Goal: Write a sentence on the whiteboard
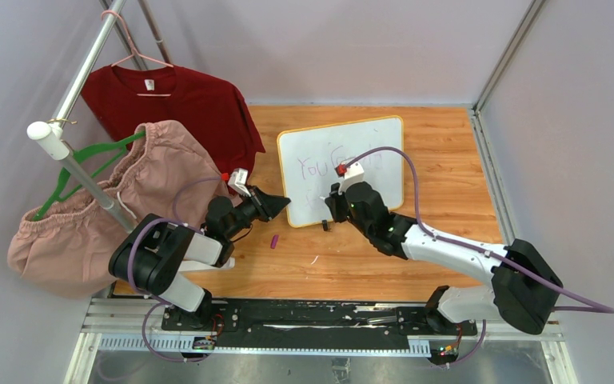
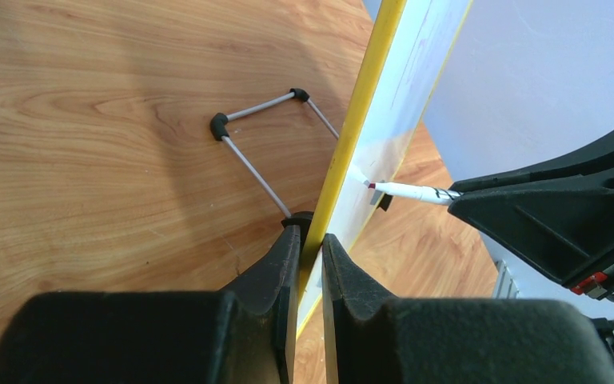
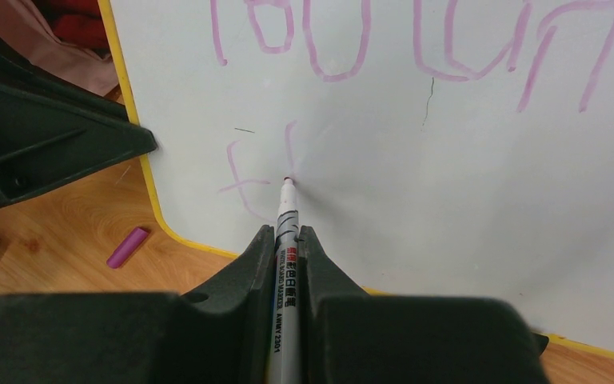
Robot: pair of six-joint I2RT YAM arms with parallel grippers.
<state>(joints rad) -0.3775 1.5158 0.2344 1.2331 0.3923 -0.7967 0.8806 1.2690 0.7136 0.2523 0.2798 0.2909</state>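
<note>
On table (image 1: 448, 160): whiteboard (image 1: 304, 200) standing, yellow-framed, purple sentence (image 3: 328, 48) | left gripper (image 2: 310, 240) pinches frame (image 2: 352, 136) | right gripper (image 3: 288, 236) holds marker (image 3: 286, 208)

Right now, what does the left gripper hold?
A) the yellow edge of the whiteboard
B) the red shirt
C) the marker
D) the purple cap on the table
A: in the left wrist view the left gripper is shut on the yellow frame of the whiteboard. The marker is in the right gripper, and the purple cap lies free on the table.
</note>
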